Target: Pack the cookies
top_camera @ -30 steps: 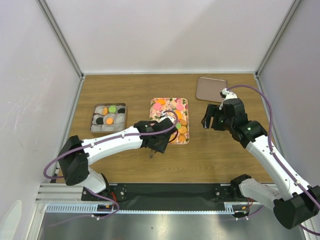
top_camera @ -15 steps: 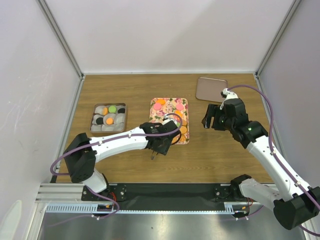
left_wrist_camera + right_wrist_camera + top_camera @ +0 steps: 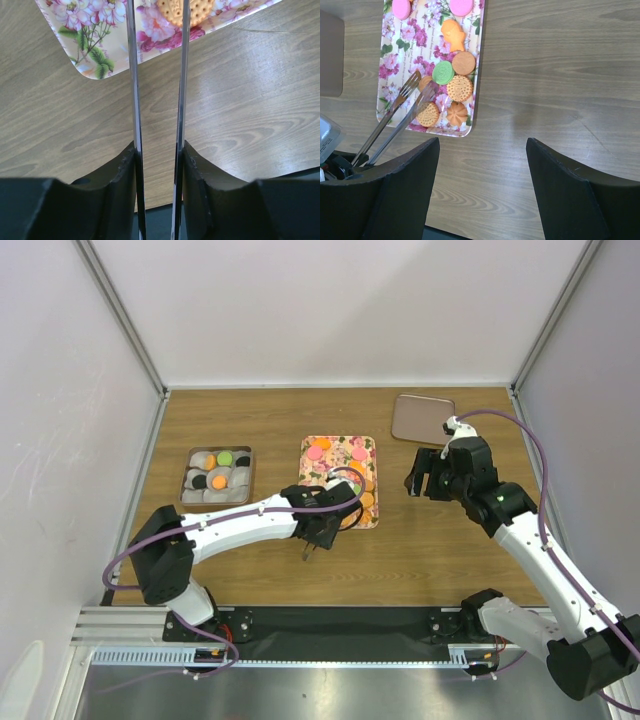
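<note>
— When the table is read from the left, what is met before the tool is reached?

— Well off to the left of the tongs (image 3: 131,75), a metal tin (image 3: 251,480) is seen. It is lined with white paper cups (image 3: 205,460), and a few cookies (image 3: 225,458) are already laid in it. It is judged to be where each load is to be carried.

— And how is the tool itself held?

— It is clamped between the fingers of the left gripper (image 3: 159,152), one blade laid against each finger. The blades are pressed partway together, nearly parallel, with a clear gap left between them.

— Is anything caught in that gap?

— That cannot be told. In the left wrist view an orange biscuit (image 3: 169,10) is framed between the blades at their far end, but the tips are cut off by the edge of that view.

— Where are the unpacked cookies (image 3: 459,87) placed from the tips?

— They are found on the floral tray (image 3: 415,37), straight ahead along the tongs' long axis. Most are clustered at the tips and just to their right, and two pink ones are set farther ahead.

— And farther right?

— The right gripper (image 3: 482,145) is hung well to the tongs' right, jaws spread wide, with nothing between them. Beyond it a flat brown lid (image 3: 423,418) is laid. The left arm is much the nearer, so the pick is judged to be its own.
</note>
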